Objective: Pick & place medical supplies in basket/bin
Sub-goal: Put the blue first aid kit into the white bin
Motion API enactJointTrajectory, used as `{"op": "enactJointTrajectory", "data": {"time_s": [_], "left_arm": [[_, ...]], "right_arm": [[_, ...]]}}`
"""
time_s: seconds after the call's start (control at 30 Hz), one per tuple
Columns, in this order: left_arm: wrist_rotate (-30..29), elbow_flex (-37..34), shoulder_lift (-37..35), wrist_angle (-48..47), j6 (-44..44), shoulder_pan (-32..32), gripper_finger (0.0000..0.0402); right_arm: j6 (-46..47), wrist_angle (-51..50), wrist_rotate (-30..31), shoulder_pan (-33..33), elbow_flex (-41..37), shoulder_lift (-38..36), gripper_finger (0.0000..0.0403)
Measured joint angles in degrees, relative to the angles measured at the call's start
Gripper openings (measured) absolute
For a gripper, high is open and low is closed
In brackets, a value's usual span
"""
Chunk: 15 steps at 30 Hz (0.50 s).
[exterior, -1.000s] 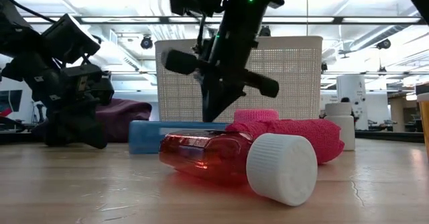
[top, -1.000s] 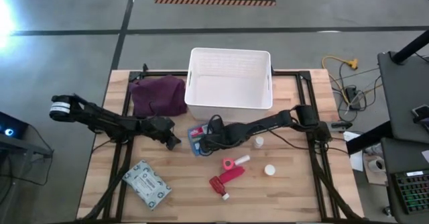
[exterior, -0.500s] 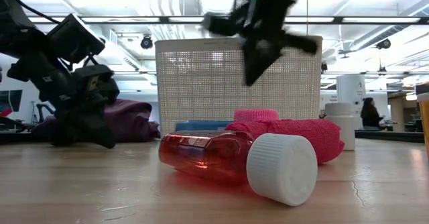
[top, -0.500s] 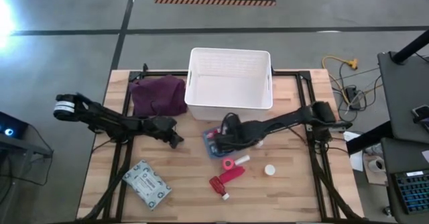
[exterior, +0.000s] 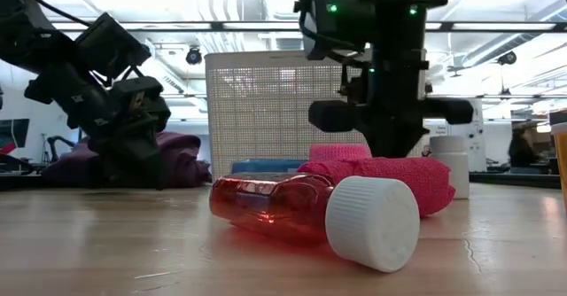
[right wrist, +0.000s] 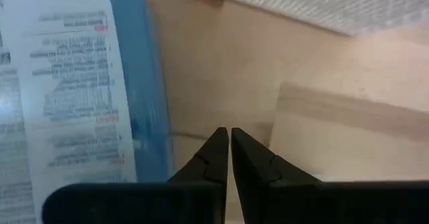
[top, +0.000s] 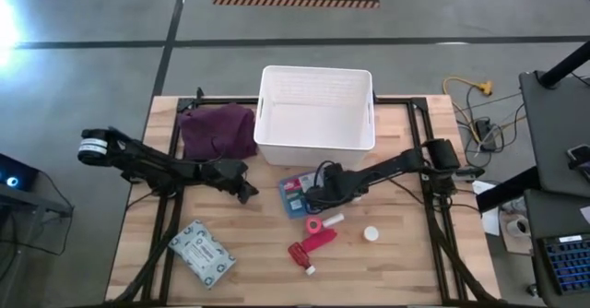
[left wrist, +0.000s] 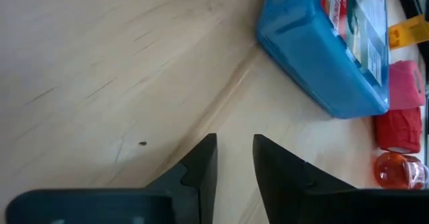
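High view shows the blue box [top: 295, 194] lying flat on the table [top: 433, 276], just in front of the white bin [top: 316, 147], which looks empty. The right gripper [top: 314, 195] sits at the box's right edge; in its wrist view the fingers [right wrist: 216, 151] are pinched almost together over bare wood beside the box [right wrist: 80, 90], holding nothing. The left gripper [top: 245, 192] waits left of the box, fingers [left wrist: 201, 167] slightly parted and empty. Toward the table's front lie the pink tape roll [top: 316, 225], the red tube [top: 310, 248], a tiny white bottle [top: 371, 234] and, well to the left, the patterned packet [top: 202, 252]. The pick appears unstarted: the right gripper likely needs to stay shut and push the box left, toward the opening left gripper.
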Motion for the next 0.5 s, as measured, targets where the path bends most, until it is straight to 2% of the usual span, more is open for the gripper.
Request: {"op": "enactJointTrajectory", "data": {"time_s": [0.13, 0.2, 0.33, 0.5], "left_arm": [[0.18, 1.54, 1.38, 0.35, -0.01, 0.00, 0.0083], [0.28, 2.05, 1.56, -0.04, -0.02, 0.00, 0.0083], [0.60, 3.25, 2.61, -0.33, -0.06, 0.00, 0.0083], [1.24, 4.96, 3.98, -0.60, 1.57, -0.02, 0.0083]], "right_arm": [[-5.63, 9.55, -3.69, -0.07, -1.18, 0.97, 0.0013], [-7.14, 13.00, -2.32, -0.09, 0.89, 1.13, 0.0013], [-10.35, 13.28, 1.79, -0.48, 3.93, 1.72, 0.0013], [-12.48, 13.40, 2.32, -1.57, 4.90, 1.65, 0.0013]]}}
